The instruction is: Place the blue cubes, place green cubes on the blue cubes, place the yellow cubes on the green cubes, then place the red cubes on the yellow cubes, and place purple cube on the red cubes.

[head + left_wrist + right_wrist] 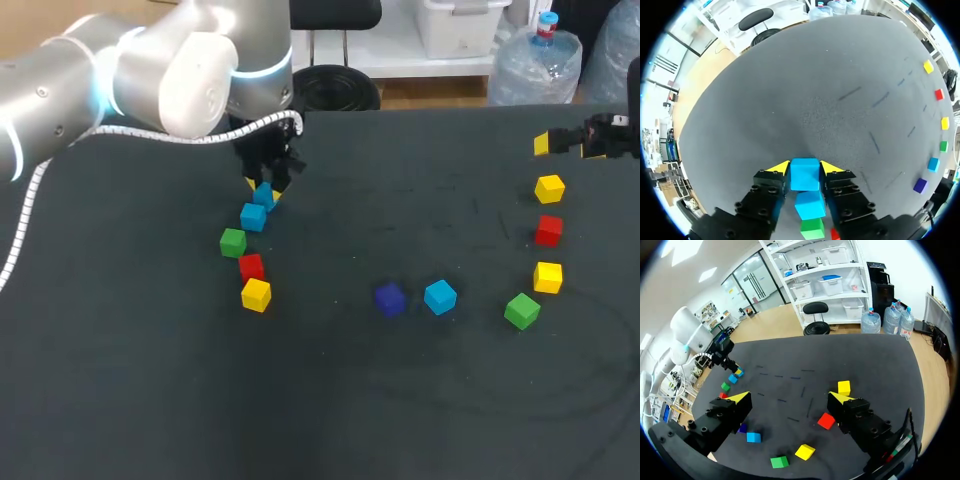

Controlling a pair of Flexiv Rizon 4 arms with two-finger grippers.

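My left gripper (264, 185) is down at the table's back left, its yellow tips pressed against both sides of a blue cube (805, 174). Just in front of that cube lie a second blue cube (253, 216), a green cube (233, 241), a red cube (251, 266) and a yellow cube (256, 294) in a short row. A purple cube (389, 298) and a third blue cube (440, 296) sit mid-table. On the right are a green cube (521, 310), two yellow cubes (547, 277) (549, 188) and a red cube (548, 230). My right gripper (568, 148) hovers open at the far right with nothing between its fingers.
The table (400, 400) is covered with a dark cloth. The left arm's white cable (30, 210) hangs over the table's left side. The right-hand cubes lie in an arc under and ahead of my right gripper (790, 397).
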